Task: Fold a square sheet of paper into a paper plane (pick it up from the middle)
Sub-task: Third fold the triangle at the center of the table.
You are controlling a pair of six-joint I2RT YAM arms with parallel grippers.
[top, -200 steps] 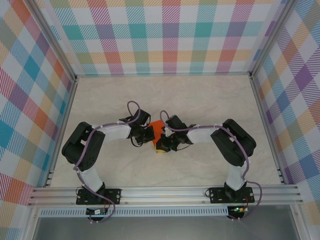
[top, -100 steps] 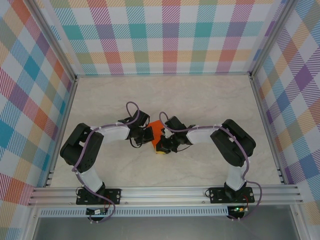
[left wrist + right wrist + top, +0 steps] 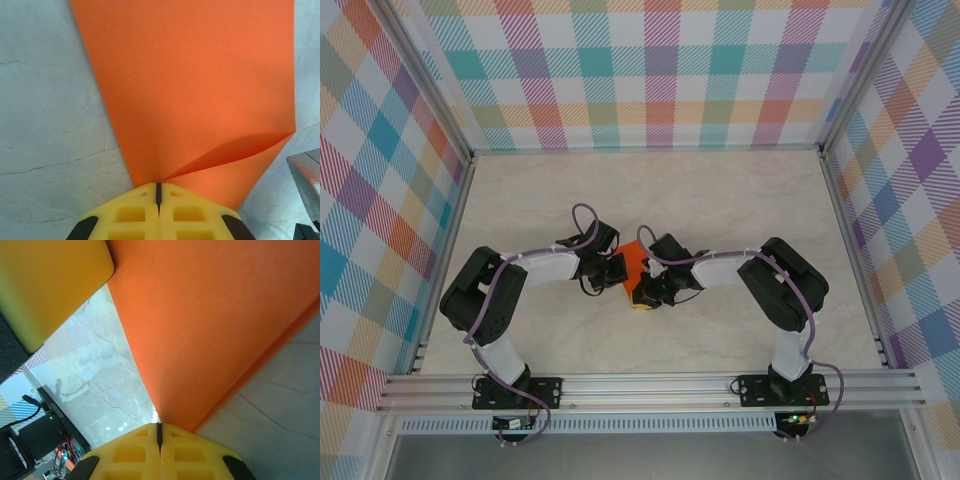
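My left gripper (image 3: 158, 187) is pressed together on the orange paper (image 3: 200, 90), the yellow tips meeting in a thin dark seam right where a folded edge runs in. From that pinch the paper fans away over the pale marbled table (image 3: 45, 125), one flap lifted and throwing a shadow on the layer under it. My right gripper (image 3: 159, 427) is clamped the same way on the opposite side, its tips together on a paper edge. A yellow pad (image 3: 50, 285) stands at the upper left of that wrist view, probably my left one, though it is too close to be sure.

From above, the paper sits between my two grippers near the middle of the table, a small orange patch mostly covered by my wrists. Compared with a second ago little has changed: both grips are as tight as before, the paper lies in the same spot, and both elbows have drifted slightly to the left
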